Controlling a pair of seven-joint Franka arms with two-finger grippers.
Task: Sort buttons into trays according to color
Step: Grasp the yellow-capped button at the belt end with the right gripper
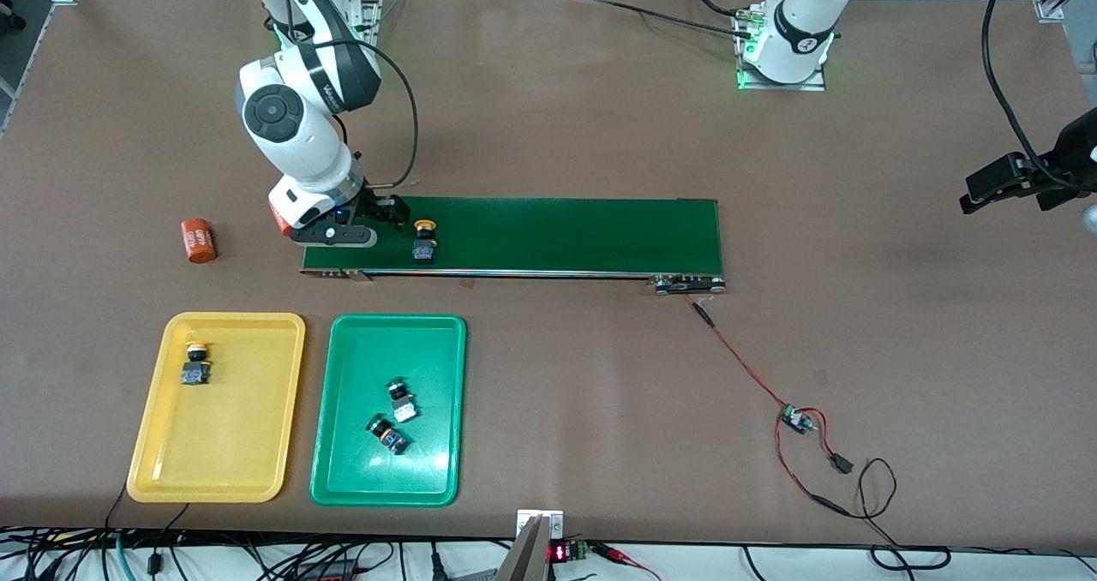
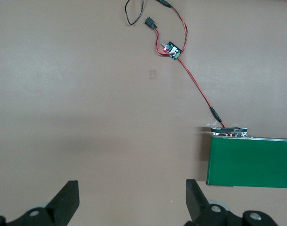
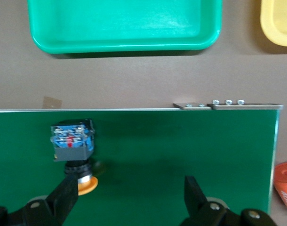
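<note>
While my right tool (image 3: 129, 197) hung open beside the yellow button (image 1: 423, 241) on the belt (image 1: 548, 234), I judged it light, rigid; grip its blocky body. Left tool (image 2: 131, 200) waited open.

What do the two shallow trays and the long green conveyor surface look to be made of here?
The shallow yellow rectangular tray and the matching green tray look like glossy moulded plastic: rounded corners, raised rims, soft light reflections on the floors. The long dark-green conveyor belt appears matte, perhaps rubber or felt-like fabric, with no glare; its edge rail looks like bright metal.
</note>
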